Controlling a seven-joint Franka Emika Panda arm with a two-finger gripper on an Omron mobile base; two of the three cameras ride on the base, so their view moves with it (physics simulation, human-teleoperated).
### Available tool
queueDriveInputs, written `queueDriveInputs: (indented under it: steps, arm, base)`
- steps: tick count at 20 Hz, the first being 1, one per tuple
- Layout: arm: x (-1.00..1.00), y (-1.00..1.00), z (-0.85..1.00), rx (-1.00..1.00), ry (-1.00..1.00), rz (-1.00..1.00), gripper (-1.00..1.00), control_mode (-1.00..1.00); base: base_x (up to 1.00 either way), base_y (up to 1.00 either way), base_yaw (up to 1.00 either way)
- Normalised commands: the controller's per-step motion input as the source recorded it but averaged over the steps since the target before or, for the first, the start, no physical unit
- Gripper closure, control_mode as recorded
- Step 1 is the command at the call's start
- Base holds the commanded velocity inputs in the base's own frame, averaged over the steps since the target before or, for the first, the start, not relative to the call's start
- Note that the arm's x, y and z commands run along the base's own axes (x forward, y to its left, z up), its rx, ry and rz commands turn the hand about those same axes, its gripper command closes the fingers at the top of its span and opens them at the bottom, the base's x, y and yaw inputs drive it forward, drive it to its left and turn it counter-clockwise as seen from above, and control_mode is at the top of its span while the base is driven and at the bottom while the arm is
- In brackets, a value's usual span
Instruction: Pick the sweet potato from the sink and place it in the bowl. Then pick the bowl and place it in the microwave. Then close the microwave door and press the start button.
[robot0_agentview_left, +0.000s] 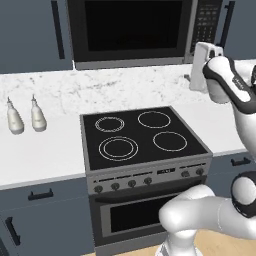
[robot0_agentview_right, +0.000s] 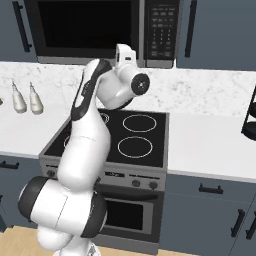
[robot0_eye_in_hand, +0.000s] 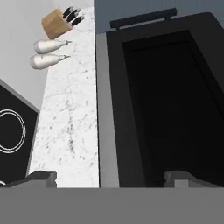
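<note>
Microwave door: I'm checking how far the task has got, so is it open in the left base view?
No. The microwave door sits flush and closed across the microwave front.

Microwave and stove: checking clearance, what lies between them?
In the left base view, only the marble backsplash lies between the microwave and the stove.

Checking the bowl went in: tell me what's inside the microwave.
Behind the microwave door's dark glass nothing can be made out in any view; the window looks black. Whether the bowl sits inside cannot be told.
</note>
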Motion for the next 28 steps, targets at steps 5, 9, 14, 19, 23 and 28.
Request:
queueDriveInputs:
  steps: [5,9,14,19,23,28]
  arm:
    - [-0.22,-0.84,0.21,0.02,-0.1,0.04,-1.0,-1.0]
    - [0.0,-0.93,0.15,0.0,-0.11,0.0,1.0,-1.0]
    - [0.0,-0.73,0.17,0.0,-0.18,0.0,1.0,-1.0]
    - [0.32,0.33,0.0,-0.02,-0.09,0.0,1.0,-1.0]
    - [0.67,0.52,-0.02,-0.05,-0.06,-0.01,1.0,-1.0]
    - [0.29,0.0,0.09,-0.01,-0.06,-0.08,1.0,-1.0]
  base:
    - [0.0,0.0,0.0]
    - [0.0,0.0,0.0]
    - [0.0,0.0,0.0]
    - [0.0,0.0,0.0]
    - [0.0,0.0,0.0]
    - [0.0,0.0,0.0]
